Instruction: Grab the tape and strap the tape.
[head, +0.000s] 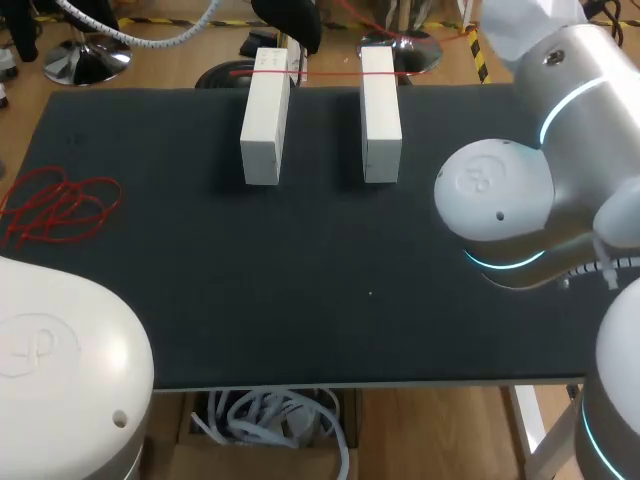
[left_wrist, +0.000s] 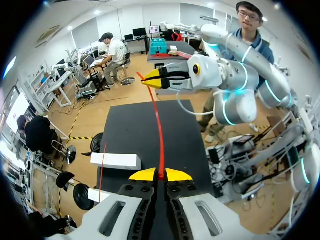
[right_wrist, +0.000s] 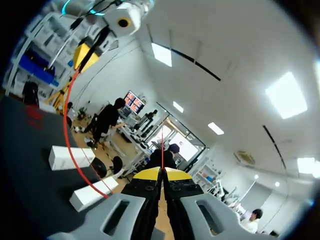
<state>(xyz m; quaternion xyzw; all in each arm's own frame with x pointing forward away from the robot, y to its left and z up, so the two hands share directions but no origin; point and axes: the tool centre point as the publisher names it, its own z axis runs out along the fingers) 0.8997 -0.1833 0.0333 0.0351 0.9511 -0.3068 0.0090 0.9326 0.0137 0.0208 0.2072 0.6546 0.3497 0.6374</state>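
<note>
In the head view neither end effector is showing; the left arm (head: 60, 370) and right arm (head: 500, 200) are filling the near corners. A tape (head: 330, 72) strand is crossing the far ends of two blocks (head: 265, 118) on the bench (head: 300, 280), so strapping seems in hand. In the left wrist view the left end effector (left_wrist: 160, 175) is pinching the tape with closed tips, and it is running to the raised right end effector (left_wrist: 149, 81). In the right wrist view that one is also clamping it, and next both arms likely need to be drawing it snug over the blocks.

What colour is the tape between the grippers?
The tape is red; the left wrist view shows it best.
</note>
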